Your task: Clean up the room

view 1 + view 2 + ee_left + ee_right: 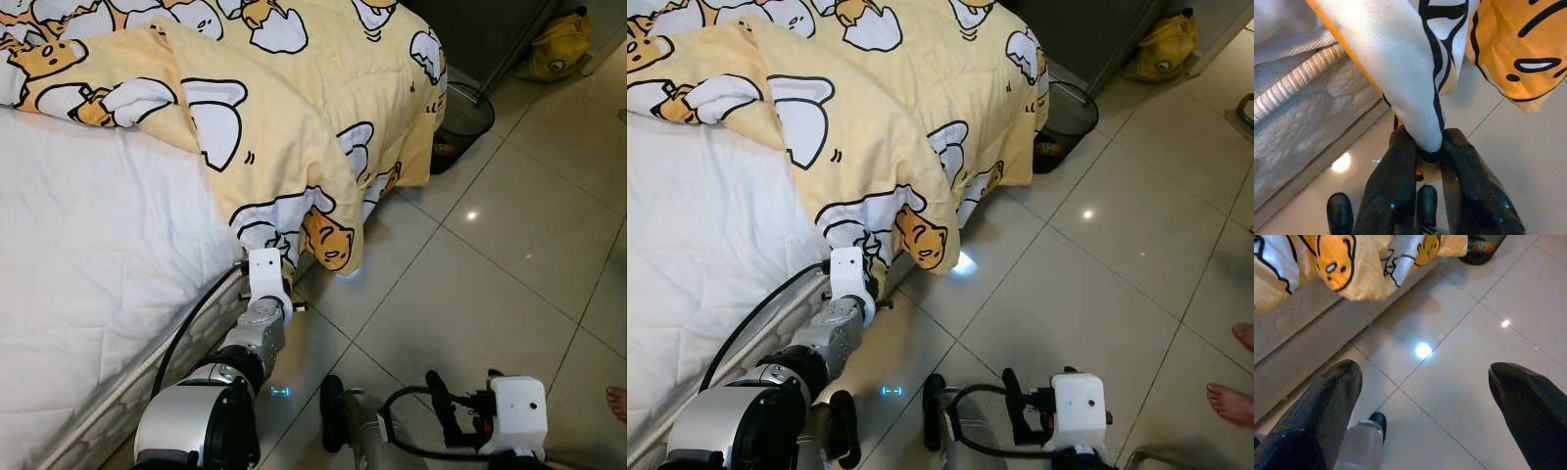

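A yellow cartoon-print blanket lies crumpled over the far part of the bed, one corner hanging down the bed's side toward the floor. My left gripper is shut on the lower hem of that hanging corner, beside the mattress edge; its white wrist sits just under the cloth. The white mattress is bare on the near side. My right gripper hangs low over the tiles with its fingers open and nothing between them.
Glossy beige floor tiles spread to the right of the bed. A dark mesh bin stands at the bed's far corner, with a yellow bag behind it. A person's bare feet are at the right edge.
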Controlling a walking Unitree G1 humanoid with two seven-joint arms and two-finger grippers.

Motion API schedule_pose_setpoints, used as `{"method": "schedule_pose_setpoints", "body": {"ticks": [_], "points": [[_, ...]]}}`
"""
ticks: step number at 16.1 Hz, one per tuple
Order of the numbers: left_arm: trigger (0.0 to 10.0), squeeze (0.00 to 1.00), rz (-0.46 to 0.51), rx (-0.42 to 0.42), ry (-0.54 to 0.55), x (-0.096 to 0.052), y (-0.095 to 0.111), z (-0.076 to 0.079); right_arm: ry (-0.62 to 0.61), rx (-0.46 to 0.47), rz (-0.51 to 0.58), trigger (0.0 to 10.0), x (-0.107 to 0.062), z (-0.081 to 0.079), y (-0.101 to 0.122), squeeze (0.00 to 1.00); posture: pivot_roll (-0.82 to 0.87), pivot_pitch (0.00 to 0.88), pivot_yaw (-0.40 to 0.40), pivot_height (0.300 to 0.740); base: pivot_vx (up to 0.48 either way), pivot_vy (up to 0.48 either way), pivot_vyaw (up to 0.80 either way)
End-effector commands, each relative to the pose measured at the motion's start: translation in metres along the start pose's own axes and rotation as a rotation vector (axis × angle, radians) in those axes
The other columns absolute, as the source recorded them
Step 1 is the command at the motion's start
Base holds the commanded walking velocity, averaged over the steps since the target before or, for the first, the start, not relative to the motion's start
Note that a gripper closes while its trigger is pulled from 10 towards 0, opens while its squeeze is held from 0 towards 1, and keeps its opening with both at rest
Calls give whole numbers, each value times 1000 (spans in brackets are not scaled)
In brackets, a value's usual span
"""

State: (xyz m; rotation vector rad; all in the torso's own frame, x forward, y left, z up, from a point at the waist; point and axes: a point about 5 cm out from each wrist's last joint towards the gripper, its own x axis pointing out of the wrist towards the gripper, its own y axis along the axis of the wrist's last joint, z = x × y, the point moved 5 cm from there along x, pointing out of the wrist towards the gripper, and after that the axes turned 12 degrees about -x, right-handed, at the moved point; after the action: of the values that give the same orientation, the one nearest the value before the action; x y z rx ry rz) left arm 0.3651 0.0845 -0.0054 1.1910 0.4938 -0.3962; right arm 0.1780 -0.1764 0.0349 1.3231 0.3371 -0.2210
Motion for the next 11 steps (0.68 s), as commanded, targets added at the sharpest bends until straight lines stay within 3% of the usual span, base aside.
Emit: {"method": "schedule_pose_setpoints", "body": {"ticks": [1, 6, 8, 9, 10, 11], "points": [[0, 0, -35, 45, -17, -2, -15, 4, -9, 6, -44, 10000, -4, 3, -10, 0, -281, 312, -84, 736, 0, 0, 0], [0, 0, -27, 108, -51, -3, -16, 11, -9, 8, -50, 10000, -3, 2, -12, 0, -277, 307, -84, 736, 0, 0, 0], [0, 0, -30, 163, -54, -3, -18, 9, -10, 9, -48, 10000, -1, 3, -11, 0, -272, 303, -82, 736, 0, 0, 0], [0, 0, -35, 234, -65, -4, -21, 8, -9, 10, -45, 10000, 1, 2, -11, 0, -269, 300, -79, 736, 0, 0, 0], [3059, 0, -36, 274, -68, -4, -23, 7, -9, 10, -44, 10000, 3, 2, -11, 0, -263, 294, -76, 736, 0, 0, 0], [10000, 0, -41, 373, -87, -5, -30, 1, -10, 14, -37, 10000, 8, 1, -10, 0, -241, 283, -64, 736, 0, 0, 0]]}}
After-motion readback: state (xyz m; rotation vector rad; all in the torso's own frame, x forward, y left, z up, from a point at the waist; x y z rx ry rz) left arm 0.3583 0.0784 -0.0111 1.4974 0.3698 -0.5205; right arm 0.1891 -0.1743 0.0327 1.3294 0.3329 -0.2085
